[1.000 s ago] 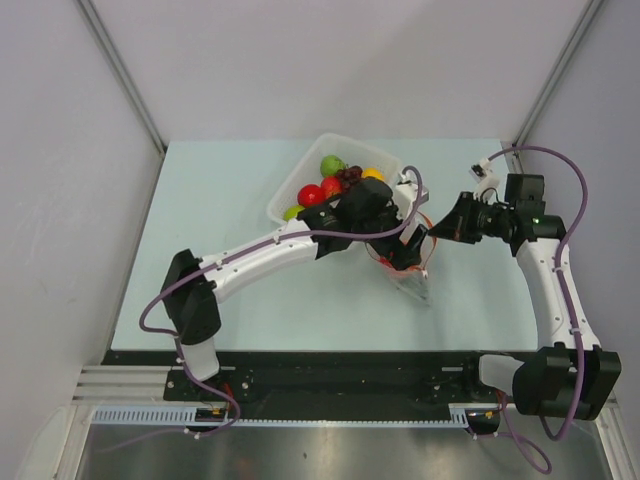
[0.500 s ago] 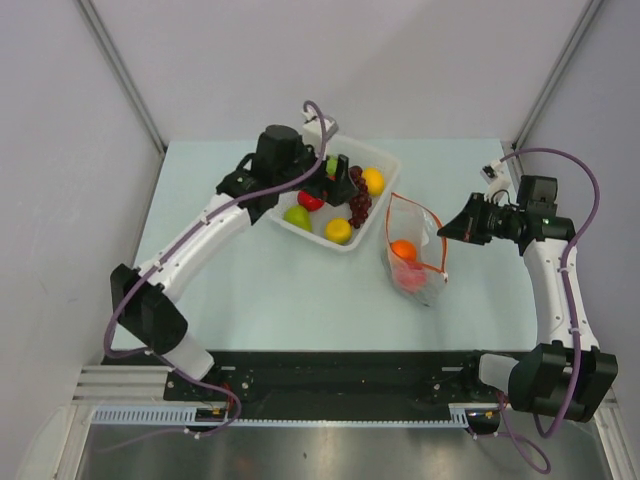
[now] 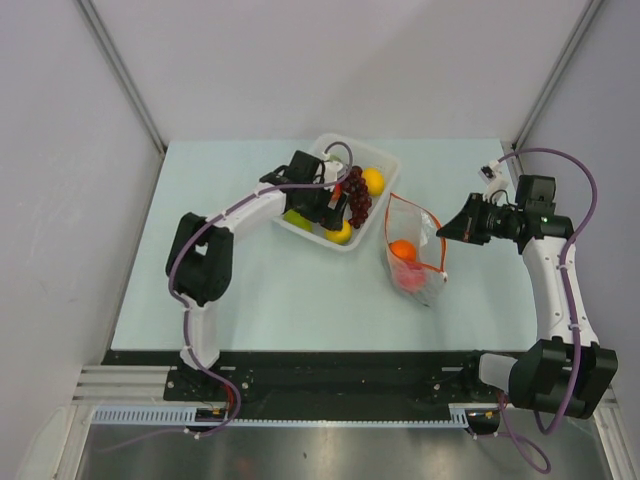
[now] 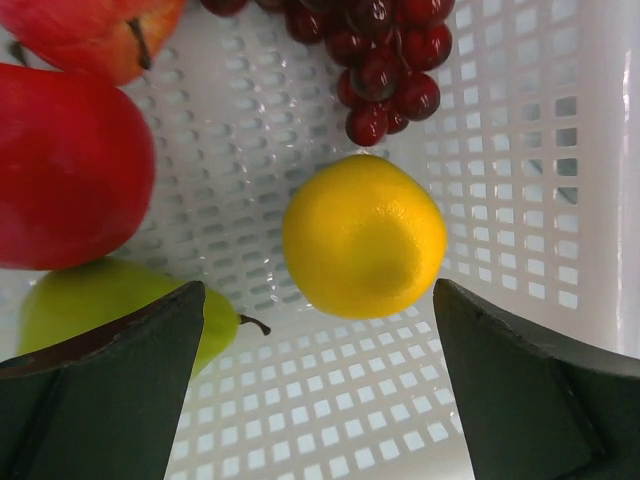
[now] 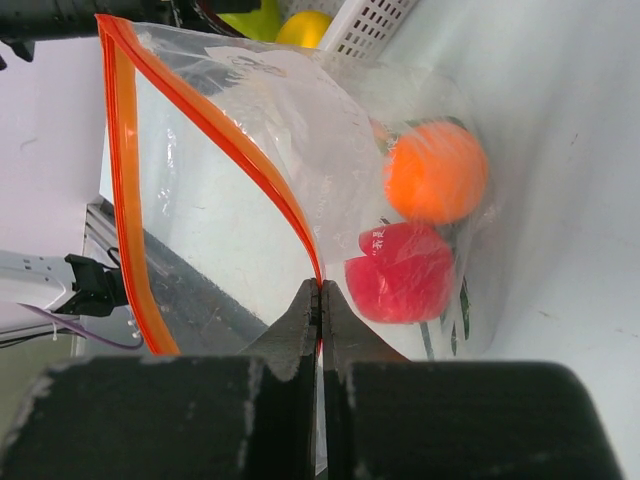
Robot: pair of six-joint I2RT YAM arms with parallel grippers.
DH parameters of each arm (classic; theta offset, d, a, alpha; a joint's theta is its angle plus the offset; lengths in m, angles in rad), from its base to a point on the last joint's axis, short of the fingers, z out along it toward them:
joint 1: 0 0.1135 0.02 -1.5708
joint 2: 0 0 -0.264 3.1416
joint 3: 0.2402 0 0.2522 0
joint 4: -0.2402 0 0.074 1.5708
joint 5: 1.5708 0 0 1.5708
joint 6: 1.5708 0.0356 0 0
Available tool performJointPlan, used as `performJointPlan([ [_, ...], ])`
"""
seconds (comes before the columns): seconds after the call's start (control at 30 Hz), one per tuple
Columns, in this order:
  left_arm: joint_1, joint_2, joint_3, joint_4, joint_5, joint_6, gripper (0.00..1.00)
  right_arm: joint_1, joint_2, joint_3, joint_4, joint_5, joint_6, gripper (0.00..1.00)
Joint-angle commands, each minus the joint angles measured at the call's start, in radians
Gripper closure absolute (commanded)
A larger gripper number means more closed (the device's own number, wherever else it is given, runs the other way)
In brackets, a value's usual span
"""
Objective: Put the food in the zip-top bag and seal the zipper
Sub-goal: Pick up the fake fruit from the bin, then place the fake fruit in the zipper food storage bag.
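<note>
The clear zip-top bag (image 3: 412, 250) stands open on the table, with an orange (image 3: 403, 249) and a red apple (image 3: 409, 279) inside. My right gripper (image 3: 446, 229) is shut on the bag's orange-red zipper strip (image 5: 120, 180), pinching it at its fingertips (image 5: 320, 292). The orange (image 5: 435, 170) and apple (image 5: 405, 275) show through the plastic. My left gripper (image 3: 334, 212) is open inside the white tray (image 3: 383, 161), its fingers (image 4: 110, 400) on either side of a yellow lemon (image 4: 365, 235) without touching it. Grapes (image 4: 385, 55), red apples (image 4: 65, 165) and a green fruit (image 4: 100, 310) lie around it.
The tray also holds an orange-yellow fruit (image 3: 373, 180) at its far right corner. The tray's perforated wall (image 4: 560, 150) rises just right of the lemon. Grey walls enclose the table on three sides. The bag stands just right of the tray.
My left arm has left the bag, swung to the tray and come down over the lemon. The orange now lies in the bag. My right gripper still holds the zipper strip.
</note>
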Motion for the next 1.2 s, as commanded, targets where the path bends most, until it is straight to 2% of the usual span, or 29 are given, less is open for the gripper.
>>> performJointPlan([
  [0.0, -0.018, 0.024, 0.054, 0.017, 0.068, 0.007, 0.00, -0.001, 0.008, 0.014, 0.014, -0.009, -0.011, 1.00],
  [0.3, -0.030, 0.123, 0.086, 0.047, 0.115, -0.039, 0.05, 0.003, 0.014, 0.017, 0.009, -0.001, -0.012, 1.00],
  [0.4, -0.030, 0.140, 0.106, 0.021, 0.137, -0.033, 0.16, 0.006, 0.012, 0.016, 0.011, -0.003, -0.009, 1.00],
  [0.43, -0.029, 0.141, 0.122, 0.008, 0.145, -0.029, 0.23, 0.008, 0.012, 0.017, 0.012, -0.003, -0.009, 1.00],
  [0.5, -0.023, 0.115, 0.132, -0.019, 0.149, -0.022, 0.30, 0.009, 0.012, 0.019, 0.015, -0.001, -0.006, 1.00],
  [0.57, -0.013, 0.071, 0.126, -0.010, 0.154, -0.022, 0.39, 0.011, 0.011, 0.019, 0.018, -0.003, -0.002, 1.00],
  [0.7, -0.012, -0.125, 0.090, 0.062, 0.138, -0.042, 0.49, 0.026, 0.008, 0.008, 0.029, 0.000, 0.003, 1.00],
  [0.9, -0.088, -0.282, 0.159, 0.128, 0.148, -0.114, 0.51, 0.041, 0.005, 0.014, 0.044, 0.011, 0.015, 1.00],
  [1.03, -0.196, -0.317, 0.228, 0.113, 0.108, -0.067, 0.50, 0.046, -0.003, 0.025, 0.046, 0.014, 0.031, 1.00],
  [1.17, -0.312, -0.288, 0.267, 0.091, 0.050, 0.017, 0.49, 0.049, -0.014, 0.036, 0.044, 0.011, 0.046, 1.00],
])
